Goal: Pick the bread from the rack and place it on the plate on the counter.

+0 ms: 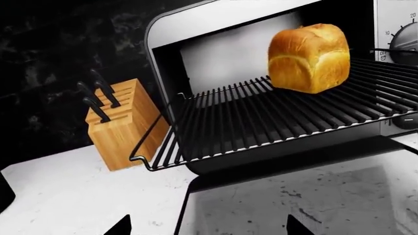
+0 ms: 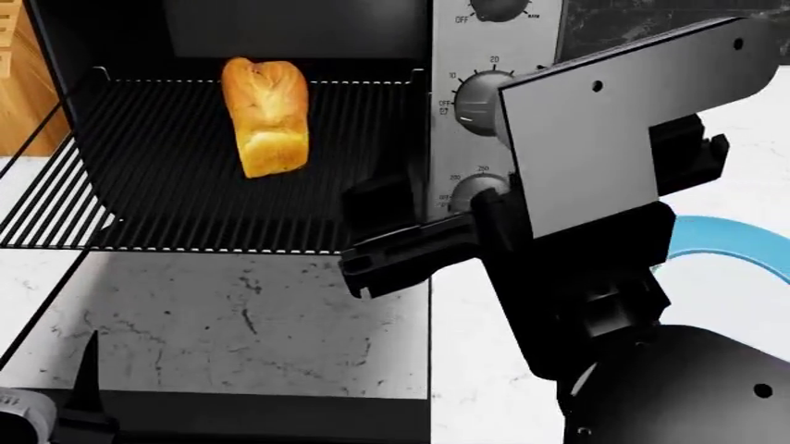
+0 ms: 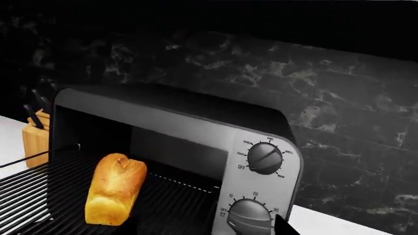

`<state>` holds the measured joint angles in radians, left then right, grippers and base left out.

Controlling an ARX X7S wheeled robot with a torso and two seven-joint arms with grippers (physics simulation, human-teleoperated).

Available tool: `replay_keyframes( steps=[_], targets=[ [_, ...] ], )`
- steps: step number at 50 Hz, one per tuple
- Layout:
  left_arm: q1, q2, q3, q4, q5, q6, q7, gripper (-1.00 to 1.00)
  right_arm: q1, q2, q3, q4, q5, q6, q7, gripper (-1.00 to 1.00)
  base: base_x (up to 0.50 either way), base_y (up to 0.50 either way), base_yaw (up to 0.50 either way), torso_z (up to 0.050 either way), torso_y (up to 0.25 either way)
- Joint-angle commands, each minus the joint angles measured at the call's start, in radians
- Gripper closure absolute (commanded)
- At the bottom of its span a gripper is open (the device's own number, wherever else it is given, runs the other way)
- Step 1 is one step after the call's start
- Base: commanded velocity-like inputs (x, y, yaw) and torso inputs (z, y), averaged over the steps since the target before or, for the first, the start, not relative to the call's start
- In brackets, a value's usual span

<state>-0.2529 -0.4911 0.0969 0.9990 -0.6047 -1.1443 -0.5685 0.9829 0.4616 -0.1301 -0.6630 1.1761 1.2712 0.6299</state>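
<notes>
The bread (image 1: 308, 58) (image 2: 265, 116) (image 3: 115, 188), a golden-brown loaf, lies on its base on the black wire rack (image 1: 261, 117) (image 2: 173, 176), which is pulled out of the toaster oven. My left gripper (image 1: 209, 231) is open above the lowered oven door, well short of the loaf, and holds nothing. My right gripper (image 2: 370, 231) (image 3: 202, 230) hovers open in front of the oven's dials, to the right of the bread and apart from it. A sliver of the blue-rimmed plate (image 2: 731, 242) shows on the white counter (image 2: 746, 176) behind my right arm.
The grey speckled oven door (image 2: 235, 324) (image 1: 313, 200) lies flat in front of the rack. A wooden knife block (image 1: 123, 123) stands left of the oven. The control dials (image 2: 482, 102) (image 3: 265, 157) are to the right of the oven opening. A dark marbled wall (image 3: 339, 98) rises behind.
</notes>
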Motion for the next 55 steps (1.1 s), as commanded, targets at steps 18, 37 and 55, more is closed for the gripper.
replay_keyframes(
  steps=[18, 37, 55],
  targets=[
    [0.004, 0.001, -0.015, -0.026, -0.001, 0.038, 0.005, -1.00, 0.032, -0.081, -0.109, 0.138, -0.110, -0.096, -0.144, -1.00, 0.00, 0.00, 0.00, 0.000, 0.000],
    [0.003, -0.011, -0.018, -0.030, -0.017, 0.046, -0.003, -1.00, 0.033, -0.140, -0.177, 0.228, -0.165, -0.174, -0.209, -1.00, 0.00, 0.00, 0.00, 0.000, 0.000],
    [0.005, -0.020, -0.025, -0.020, -0.040, 0.043, -0.022, -1.00, 0.002, -0.165, -0.187, 0.197, -0.126, -0.180, -0.195, -1.00, 0.00, 0.00, 0.00, 0.000, 0.000]
  ],
)
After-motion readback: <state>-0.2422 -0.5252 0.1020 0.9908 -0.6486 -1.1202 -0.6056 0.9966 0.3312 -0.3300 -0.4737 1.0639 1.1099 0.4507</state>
